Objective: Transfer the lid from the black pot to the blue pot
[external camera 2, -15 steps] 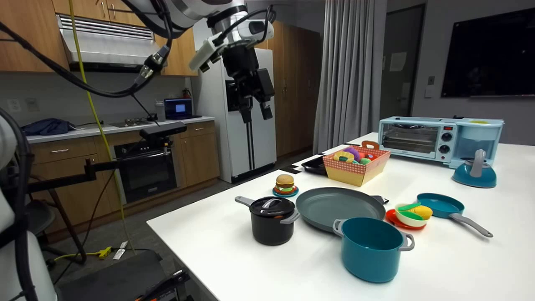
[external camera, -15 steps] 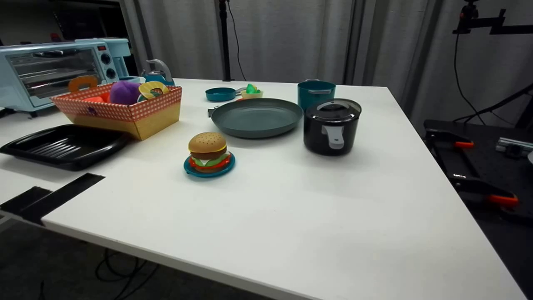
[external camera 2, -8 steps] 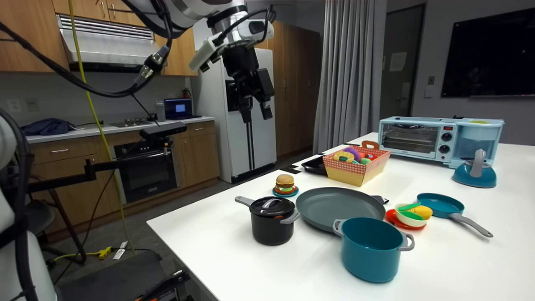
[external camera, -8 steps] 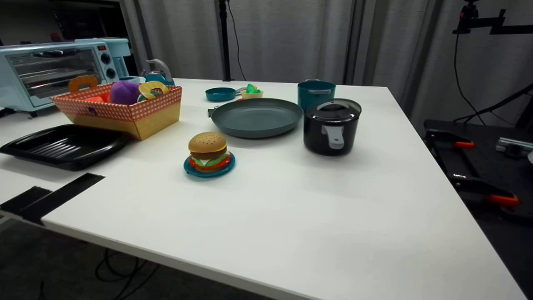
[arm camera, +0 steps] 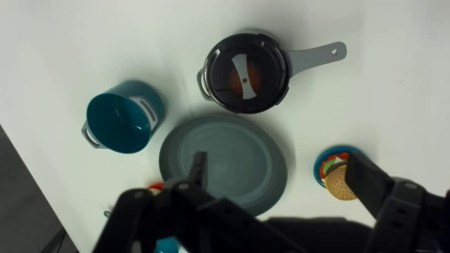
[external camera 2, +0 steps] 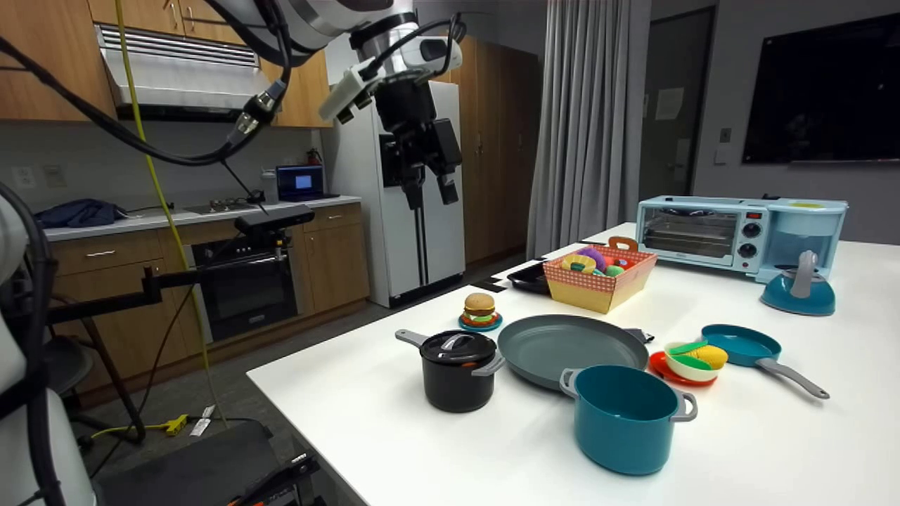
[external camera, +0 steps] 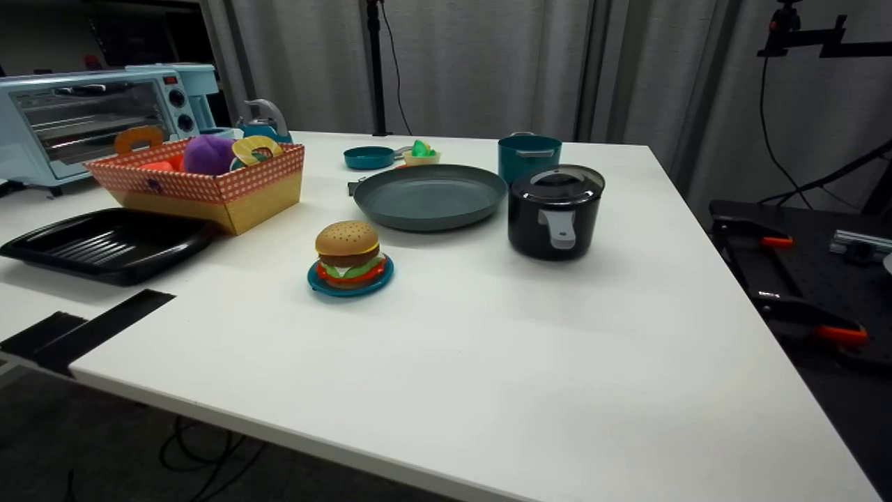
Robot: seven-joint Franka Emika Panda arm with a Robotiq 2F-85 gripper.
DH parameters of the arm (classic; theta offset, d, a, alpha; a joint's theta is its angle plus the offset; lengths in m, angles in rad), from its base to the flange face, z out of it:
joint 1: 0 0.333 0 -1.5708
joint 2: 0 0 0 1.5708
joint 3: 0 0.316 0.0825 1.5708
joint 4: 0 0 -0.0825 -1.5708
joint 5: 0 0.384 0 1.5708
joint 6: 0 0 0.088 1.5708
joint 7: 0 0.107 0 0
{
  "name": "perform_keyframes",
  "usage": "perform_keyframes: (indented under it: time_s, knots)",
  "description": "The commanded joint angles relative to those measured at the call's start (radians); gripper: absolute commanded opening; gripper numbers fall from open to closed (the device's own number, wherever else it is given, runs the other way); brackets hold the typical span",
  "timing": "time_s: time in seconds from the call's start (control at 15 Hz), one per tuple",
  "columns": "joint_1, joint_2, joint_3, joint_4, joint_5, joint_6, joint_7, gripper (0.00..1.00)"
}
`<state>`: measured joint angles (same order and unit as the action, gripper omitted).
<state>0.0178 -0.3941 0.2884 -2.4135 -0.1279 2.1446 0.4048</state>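
The lid [external camera 2: 458, 347] is dark, shiny and see-through with a grey bar handle. It sits on the black pot [external camera 2: 457, 388], and also shows in an exterior view [external camera: 557, 185] and the wrist view [arm camera: 222, 82]. Something orange shows through it. The black pot has a long grey handle [arm camera: 313, 58]. The blue pot [external camera 2: 622, 437] stands uncovered, also seen in an exterior view [external camera: 521, 164] and the wrist view [arm camera: 117, 123]. My gripper [external camera 2: 432, 197] is open and empty, high above the table. In the wrist view its fingers [arm camera: 277, 158] are wide apart.
A large grey-green plate [external camera 2: 573, 348] lies beside the pots. A toy burger [external camera 2: 479, 306] on a small blue plate is near the black pot. A basket [external camera 2: 598, 292], a small blue pan [external camera 2: 740, 344], a bowl of toy food [external camera 2: 692, 371], a kettle [external camera 2: 794, 294] and a toaster oven [external camera 2: 692, 232] stand farther off.
My gripper has shifted very slightly downward in an exterior view. The lid, the pots and the other objects have not moved.
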Motion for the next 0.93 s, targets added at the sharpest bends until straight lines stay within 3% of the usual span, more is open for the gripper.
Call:
perform_keyframes:
  time_s: [0.0, 0.87]
  knots:
    - [0.024, 0.022, -0.026, 0.0, 0.013, 0.002, 0.005, 1.0]
    - [0.044, 0.124, -0.062, -0.053, 0.03, 0.014, -0.03, 1.0]
